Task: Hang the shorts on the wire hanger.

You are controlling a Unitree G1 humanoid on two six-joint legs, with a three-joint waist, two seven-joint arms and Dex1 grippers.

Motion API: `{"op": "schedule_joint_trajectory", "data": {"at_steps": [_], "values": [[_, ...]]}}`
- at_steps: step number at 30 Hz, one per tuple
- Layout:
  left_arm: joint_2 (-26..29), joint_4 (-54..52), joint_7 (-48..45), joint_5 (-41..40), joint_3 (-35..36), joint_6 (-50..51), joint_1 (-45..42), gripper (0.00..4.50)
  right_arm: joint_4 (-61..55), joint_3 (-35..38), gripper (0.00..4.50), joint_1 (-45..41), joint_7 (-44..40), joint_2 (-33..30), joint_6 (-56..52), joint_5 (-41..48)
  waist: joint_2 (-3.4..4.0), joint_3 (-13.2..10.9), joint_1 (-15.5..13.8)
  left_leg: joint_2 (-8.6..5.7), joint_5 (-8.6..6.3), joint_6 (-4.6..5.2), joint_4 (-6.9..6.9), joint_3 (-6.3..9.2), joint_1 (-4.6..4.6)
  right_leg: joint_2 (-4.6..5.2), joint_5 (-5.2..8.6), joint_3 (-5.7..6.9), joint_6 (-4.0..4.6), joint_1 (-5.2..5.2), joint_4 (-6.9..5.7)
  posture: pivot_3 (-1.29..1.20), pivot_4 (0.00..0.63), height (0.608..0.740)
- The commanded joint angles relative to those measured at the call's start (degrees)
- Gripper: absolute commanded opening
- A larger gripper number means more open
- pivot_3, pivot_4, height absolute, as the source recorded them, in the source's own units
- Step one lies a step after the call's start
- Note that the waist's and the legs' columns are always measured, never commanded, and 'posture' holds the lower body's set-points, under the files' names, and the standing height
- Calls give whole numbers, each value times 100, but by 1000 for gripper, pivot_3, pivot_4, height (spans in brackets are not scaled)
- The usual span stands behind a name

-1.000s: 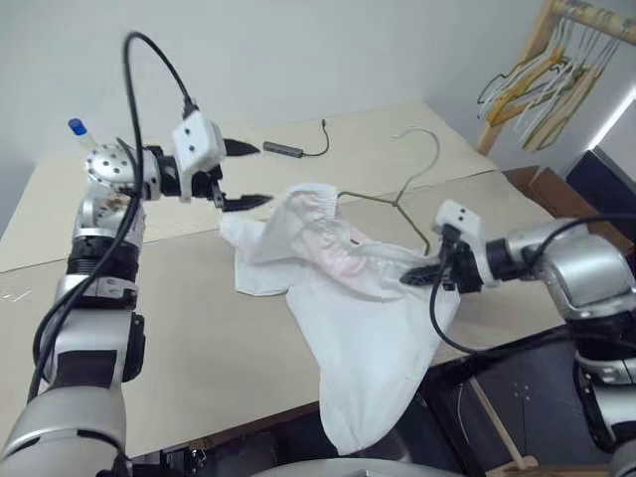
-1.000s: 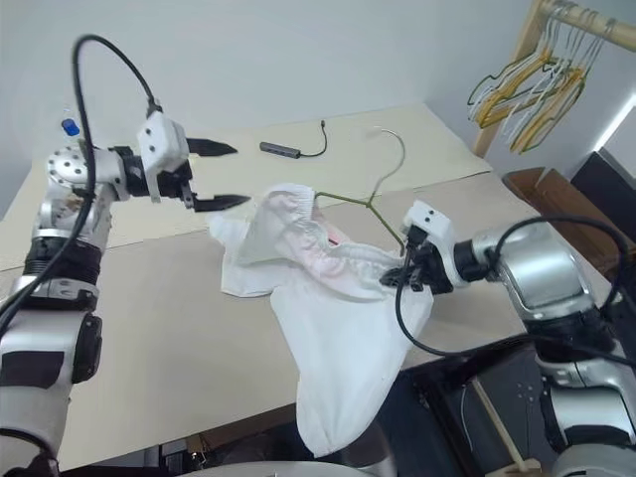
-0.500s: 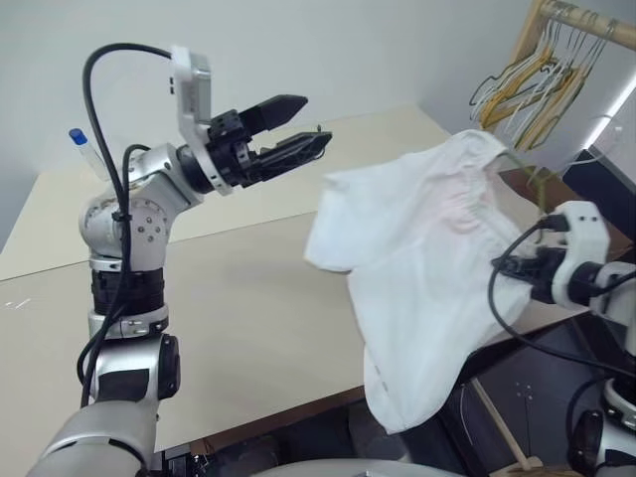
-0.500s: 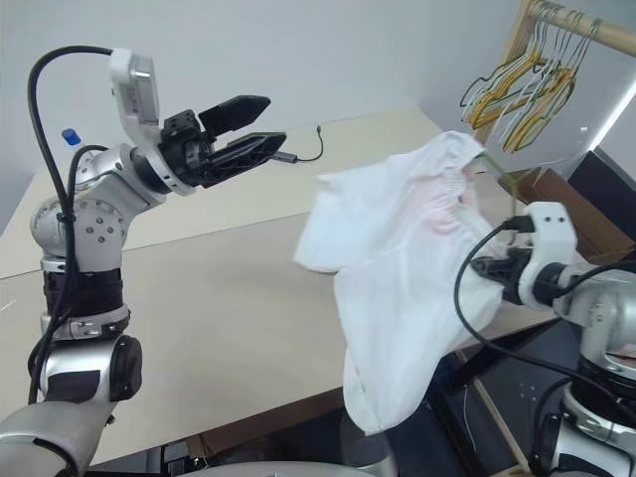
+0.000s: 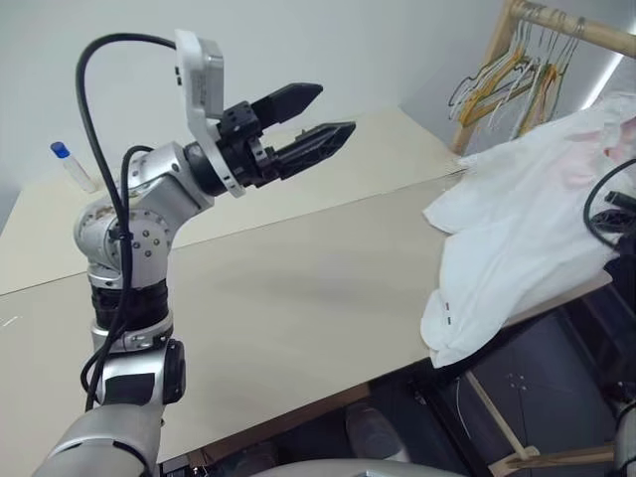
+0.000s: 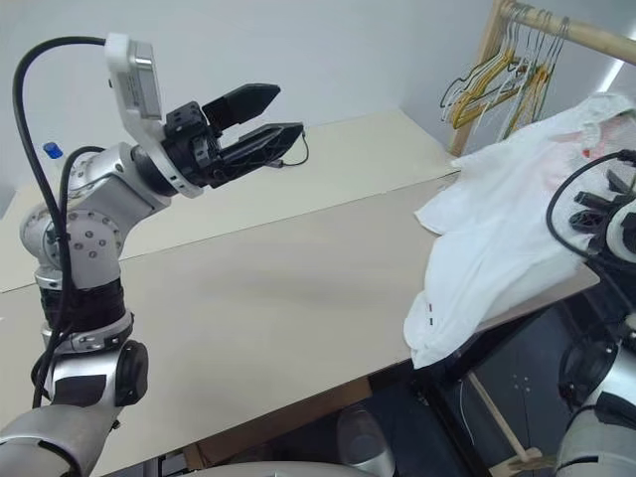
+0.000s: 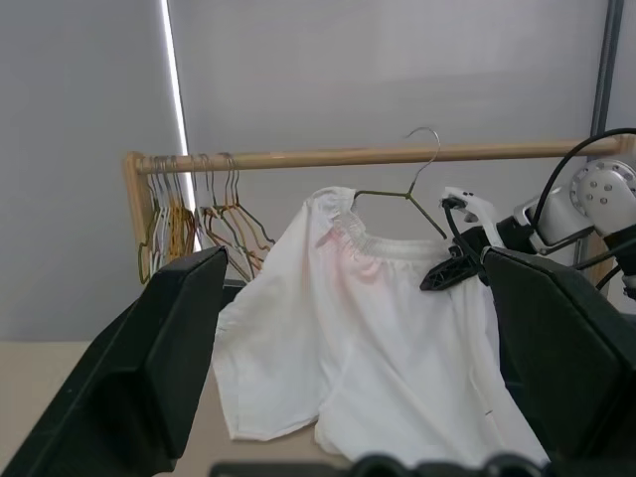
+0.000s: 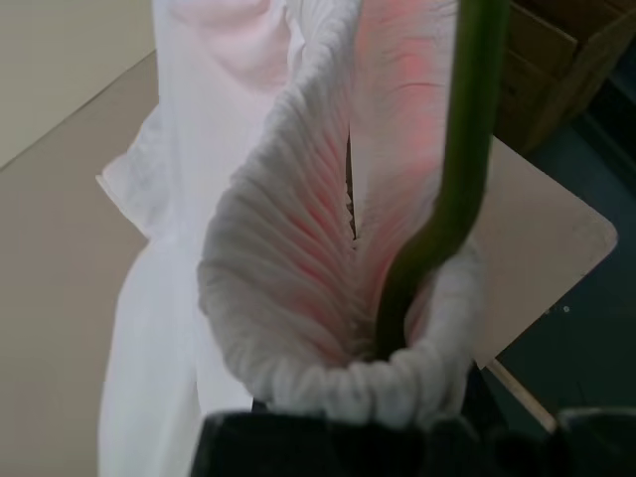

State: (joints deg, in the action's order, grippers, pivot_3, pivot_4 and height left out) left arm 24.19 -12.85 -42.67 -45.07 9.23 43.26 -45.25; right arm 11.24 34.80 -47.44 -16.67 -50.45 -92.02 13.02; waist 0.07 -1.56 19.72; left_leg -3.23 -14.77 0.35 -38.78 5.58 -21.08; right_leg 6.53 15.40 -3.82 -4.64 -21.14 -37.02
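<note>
The white shorts (image 5: 517, 238) hang at the table's right end, their lower legs draped over the corner. In the left wrist view they dangle from the wire hanger (image 7: 409, 197), whose hook points up. My right gripper (image 7: 444, 276) is shut on the gathered, pink-tinted waistband (image 8: 298, 328) where the olive wire (image 8: 467, 149) runs through it. My left gripper (image 5: 336, 109) is raised over the far side of the table, well to the left of the shorts, open with nothing between its fingers and pointing toward them.
A wooden clothes rack (image 5: 556, 20) with a bunch of yellowish and pale hangers (image 5: 497, 75) stands behind the table's right corner. The beige table (image 5: 298, 288) stretches left. A small bottle with a blue cap (image 5: 70, 164) stands at the far left.
My right gripper swung up and to the right, lifting the shorts and hanger off the middle of the table. My left gripper rose and turned toward the shorts, still open. The view shifted right.
</note>
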Motion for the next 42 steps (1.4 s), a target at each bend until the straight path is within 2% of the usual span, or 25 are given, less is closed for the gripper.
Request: {"op": "schedule_joint_trajectory", "data": {"at_steps": [1, 11, 20, 28, 31, 33, 34, 39, 42], "values": [[91, -174, 63, 1, 84, -184, 20, 4440, 731, 493, 87, -633, 471, -303, 297, -321, 1, 0, -11, 0, 0, 0, 1, 0, 0, 0, 0, 0, 0, 0, 0, -321, 0, 740], [157, -98, 13, 20, 10, -337, 43, 4440, 1611, 250, 87, -841, 537, -764, 822, -299, 2, -3, -1, 1, -3, 4, 2, -19, 1, -1, 4, -4, -7, 8, 12, -326, 0, 740], [99, -27, -54, 73, -111, -488, 25, 4440, 2455, 376, 87, -1029, 756, -1013, 1295, -315, 3, -4, 1, 0, -4, 5, 3, -25, 0, -3, 6, -4, -11, 9, 18, -344, 0, 740], [107, -122, -80, 70, -152, -523, 95, 4440, 3432, 520, 87, -935, 1108, -970, 1655, -272, -3, -8, 18, 1, -6, 6, 4, -53, 2, -7, 6, -5, -13, 18, 27, -333, 0, 740], [145, -163, -98, 64, -157, -517, 130, 4440, 3782, 560, 87, -888, 1222, -1026, 1989, -258, -12, -14, 18, 2, -8, 6, 14, -74, 13, -14, 18, -1, -33, 58, 38, -329, 0, 740], [163, -188, -99, 53, -146, -508, 146, 4491, 3923, 535, 790, -859, 1234, -1057, 2149, -230, -25, -23, 17, 4, -15, 3, 24, -77, 57, -15, 33, 0, -56, 105, 61, -323, 0, 740], [169, -198, -96, 50, -143, -505, 151, 4491, 3968, 518, 995, -863, 1232, -1069, 2193, -213, -25, -22, 23, 6, -16, 2, 31, -78, 83, -17, 33, 0, -57, 118, 79, -322, 0, 740], [190, -259, -83, 36, -133, -505, 190, 4491, 3870, 277, 2676, -795, 1005, -1105, 2367, -143, -23, -22, 43, 6, -18, 5, 38, -92, 83, -11, 29, -12, -66, 130, 103, -320, 0, 740], [211, -269, -78, 27, -105, -505, 194, 4491, 3285, -9, 3659, -565, 879, -1023, 2469, -181, -20, -20, 32, 7, -18, 6, 38, -92, 82, -11, 28, -11, -68, 130, 106, -320, 0, 740]]}}
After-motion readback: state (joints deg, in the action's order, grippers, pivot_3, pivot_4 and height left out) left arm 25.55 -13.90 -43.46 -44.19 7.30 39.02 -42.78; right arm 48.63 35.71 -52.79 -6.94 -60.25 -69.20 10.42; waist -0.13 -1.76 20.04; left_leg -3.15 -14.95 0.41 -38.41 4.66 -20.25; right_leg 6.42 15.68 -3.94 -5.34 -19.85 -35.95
